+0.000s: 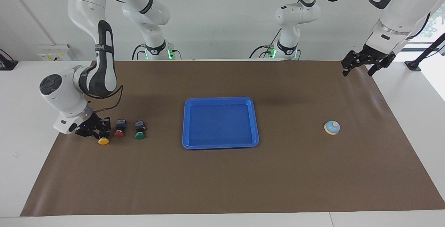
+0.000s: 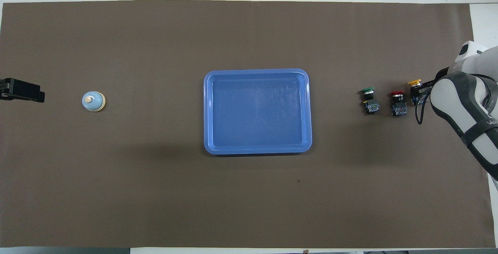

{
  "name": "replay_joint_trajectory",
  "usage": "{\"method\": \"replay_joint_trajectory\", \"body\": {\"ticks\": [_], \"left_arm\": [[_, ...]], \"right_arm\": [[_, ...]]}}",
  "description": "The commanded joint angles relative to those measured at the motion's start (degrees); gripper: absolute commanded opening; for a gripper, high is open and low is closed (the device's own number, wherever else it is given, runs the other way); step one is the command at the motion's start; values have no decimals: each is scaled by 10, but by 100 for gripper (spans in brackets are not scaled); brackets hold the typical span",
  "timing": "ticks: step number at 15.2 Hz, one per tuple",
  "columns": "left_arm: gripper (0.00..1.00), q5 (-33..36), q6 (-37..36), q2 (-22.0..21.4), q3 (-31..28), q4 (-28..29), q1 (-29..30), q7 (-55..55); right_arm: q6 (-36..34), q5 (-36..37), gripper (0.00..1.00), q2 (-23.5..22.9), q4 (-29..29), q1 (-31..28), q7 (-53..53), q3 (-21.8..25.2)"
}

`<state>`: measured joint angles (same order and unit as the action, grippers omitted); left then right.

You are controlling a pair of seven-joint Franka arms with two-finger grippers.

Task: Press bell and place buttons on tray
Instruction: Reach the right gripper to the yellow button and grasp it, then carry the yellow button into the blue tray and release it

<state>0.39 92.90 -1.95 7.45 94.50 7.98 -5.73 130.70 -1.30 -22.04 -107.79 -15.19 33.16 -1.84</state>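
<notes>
The yellow button (image 1: 103, 140) lies nearest the right arm's end of the table, with the red button (image 1: 119, 133) and the green button (image 1: 139, 135) beside it in a row. My right gripper (image 1: 100, 132) is down at the table, shut on the yellow button's black body, with the cap sticking out. In the overhead view the arm covers most of that gripper (image 2: 419, 92). The blue tray (image 1: 220, 145) lies mid-table. The bell (image 1: 332, 127) stands toward the left arm's end. My left gripper (image 1: 365, 66) hangs open and raised over the mat's corner by the robots, waiting.
A brown mat (image 1: 222, 185) covers the table. In the overhead view the row shows as the yellow button (image 2: 414, 83), red button (image 2: 397, 95) and green button (image 2: 367, 90), with the tray (image 2: 256, 151) and the bell (image 2: 93, 101).
</notes>
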Motion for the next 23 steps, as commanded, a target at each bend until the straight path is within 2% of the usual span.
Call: {"method": "replay_joint_trajectory", "body": {"ticks": [1,2,5,7,13,16,17,18,20,23], "left_arm": [[100,-4,4,-14,-3,15,-1,-4],[100,-4,4,-14,-3,15,-1,-4],[100,-4,4,-14,-3,15,-1,-4],[100,-4,3,-14,-3,15,-1,-4],[100,-4,3,-14,-3,15,-1,-4],[100,-4,3,-14,-3,15,-1,-4],[100,-4,3,-14,-3,15,-1,-4],[100,-4,3,-14,-3,15,-1,-4],[100,-4,4,-14,-3,15,-1,-4],[100,-4,4,-14,-3,15,-1,-4]], "right_arm": [[-5,-10,0,9,10,7,-1,-11],[-24,-10,0,23,14,18,-20,-11],[-146,-8,0,59,70,87,-144,-11],[-180,-7,0,67,87,145,-245,-11],[-126,-7,0,65,72,331,-567,-12],[-49,-7,0,32,44,365,-633,-12],[-36,-9,30,28,34,365,-635,-12],[-35,-9,99,28,29,365,-636,-12],[-61,-8,100,33,35,365,-628,-12],[-120,-8,100,38,78,350,-597,-11]]}}
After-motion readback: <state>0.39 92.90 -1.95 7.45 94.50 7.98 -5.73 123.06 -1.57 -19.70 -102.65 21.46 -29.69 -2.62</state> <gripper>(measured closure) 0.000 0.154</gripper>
